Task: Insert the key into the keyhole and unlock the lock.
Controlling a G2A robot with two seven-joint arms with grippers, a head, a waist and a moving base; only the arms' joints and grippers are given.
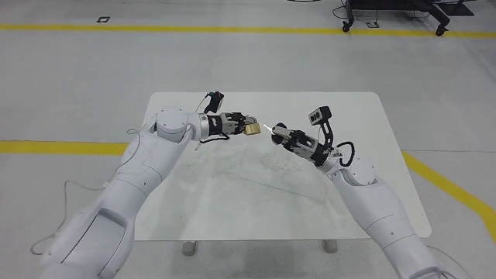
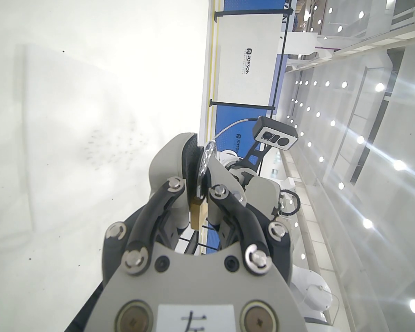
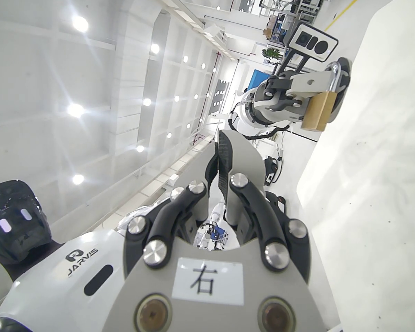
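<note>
We've got a brass-toned lock [image 3: 319, 111] body, brushed and matt, shackle [image 3: 333, 77] bright polished metal, slim silvery metal key [image 1: 269, 129], left gripper [image 2: 201, 160] shells smooth grey plastic, pads [image 2: 190, 164] black and ribbed, white matt table [image 1: 232, 194] speckled and scuffed

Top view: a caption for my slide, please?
Left fingers hold a small brass padlock; right fingers aim a thin silver key at it.
</note>
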